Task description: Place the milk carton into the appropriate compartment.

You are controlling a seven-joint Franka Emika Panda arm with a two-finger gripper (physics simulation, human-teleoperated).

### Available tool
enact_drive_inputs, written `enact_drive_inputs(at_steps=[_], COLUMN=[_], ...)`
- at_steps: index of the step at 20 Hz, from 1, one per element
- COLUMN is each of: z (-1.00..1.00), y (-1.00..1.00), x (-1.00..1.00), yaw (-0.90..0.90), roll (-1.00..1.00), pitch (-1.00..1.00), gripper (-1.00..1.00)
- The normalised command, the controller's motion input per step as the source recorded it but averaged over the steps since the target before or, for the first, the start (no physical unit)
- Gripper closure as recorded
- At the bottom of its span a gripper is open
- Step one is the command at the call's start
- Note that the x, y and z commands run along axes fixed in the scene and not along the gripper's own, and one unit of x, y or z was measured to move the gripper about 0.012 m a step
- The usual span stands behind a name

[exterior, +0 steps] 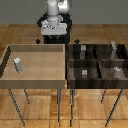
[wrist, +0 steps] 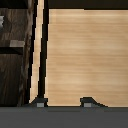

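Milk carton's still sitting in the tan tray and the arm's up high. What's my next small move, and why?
Probably swing the hand toward the exterior view's left and lower it over the milk carton. The carton stands upright and alone in the tan tray, near that side, while the hand hangs behind the bins, holding nothing. The wrist view shows bare tray floor and part of the dark bin.

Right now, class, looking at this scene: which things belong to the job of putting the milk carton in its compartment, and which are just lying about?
Belongs to the job:
- milk carton, upright in the tan tray
- dark compartment bin
- gripper, behind the bins

Just lying about:
- small grey blocks in the bin's cells
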Motion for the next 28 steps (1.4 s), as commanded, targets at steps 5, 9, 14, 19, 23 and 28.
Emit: enact_drive_inputs(at_steps=[5,9,14,19,23,28], z=[0.0,0.0,0.0,0.0,0.0,0.0], y=[0.0,-0.25,-1.0,-1.0,-1.0,-1.0], x=[0.0,0.0,0.0,0.0,0.0,0.0], yaw=[0.0,0.0,0.0,0.0,0.0,0.0], roll=[0.0,0.0,0.0,0.0,0.0,0.0], pitch=[0.0,0.0,0.0,0.0,0.0,0.0], gripper=[-1.0,-1.0,-1.0,-1.0,-1.0,-1.0])
